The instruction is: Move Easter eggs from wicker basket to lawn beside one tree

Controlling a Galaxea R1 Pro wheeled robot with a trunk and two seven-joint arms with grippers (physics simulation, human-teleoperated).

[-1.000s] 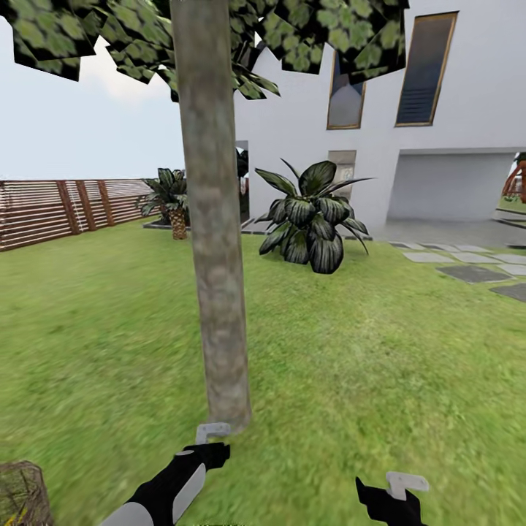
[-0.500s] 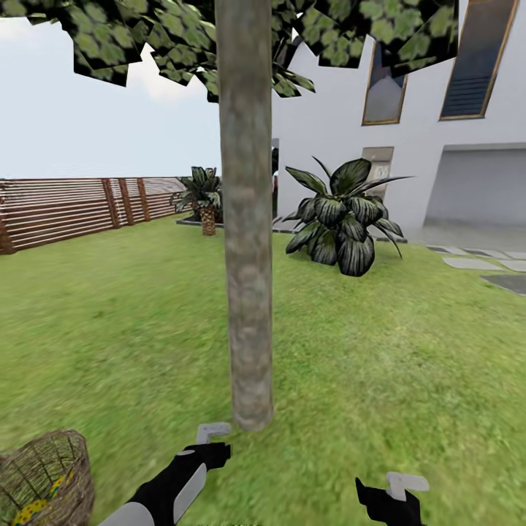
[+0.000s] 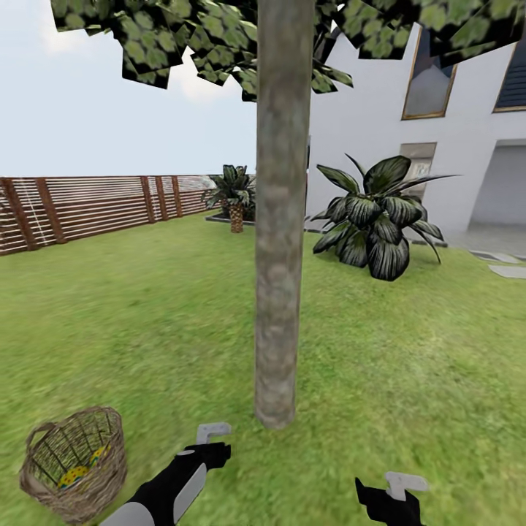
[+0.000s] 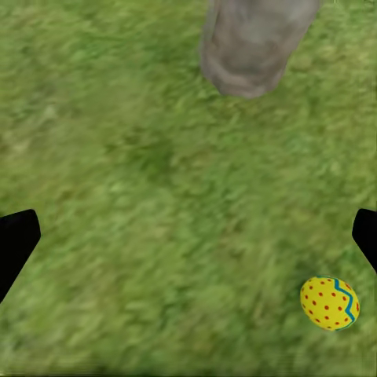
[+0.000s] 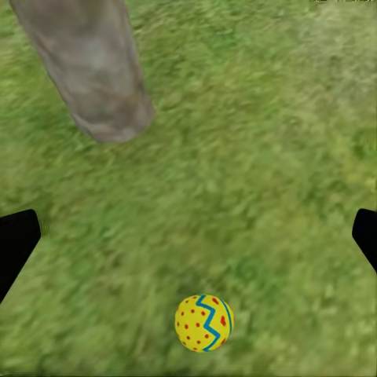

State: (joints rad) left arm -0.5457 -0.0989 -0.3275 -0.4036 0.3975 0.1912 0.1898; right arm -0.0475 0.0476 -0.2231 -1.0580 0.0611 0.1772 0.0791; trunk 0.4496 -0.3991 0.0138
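The tree [image 3: 280, 277] rises from the lawn [image 3: 131, 321] just ahead of me, its trunk base close in front of both arms. The wicker basket [image 3: 73, 465] stands on the grass at the lower left, with yellow Easter eggs [image 3: 73, 477] showing through its weave. My left gripper [image 3: 210, 447] hangs to the right of the basket and my right gripper [image 3: 394, 491] is further right. In the left wrist view the left gripper [image 4: 188, 239] is open above grass, with an Easter egg [image 4: 330, 303] lying at the lower right. The right gripper [image 5: 188, 236] is open over an Easter egg [image 5: 204, 323].
A brown slatted fence [image 3: 88, 208] runs along the left. A large dark-leaved shrub [image 3: 376, 219] and a short palm [image 3: 235, 193] stand beyond the tree, before the white house [image 3: 453, 139]. Grey stepping stones [image 3: 508, 267] lie at the far right.
The whole view has swung to the left, so the tree sits further right in the picture and the wicker basket has come fully into view. Both arms hold the same pose.
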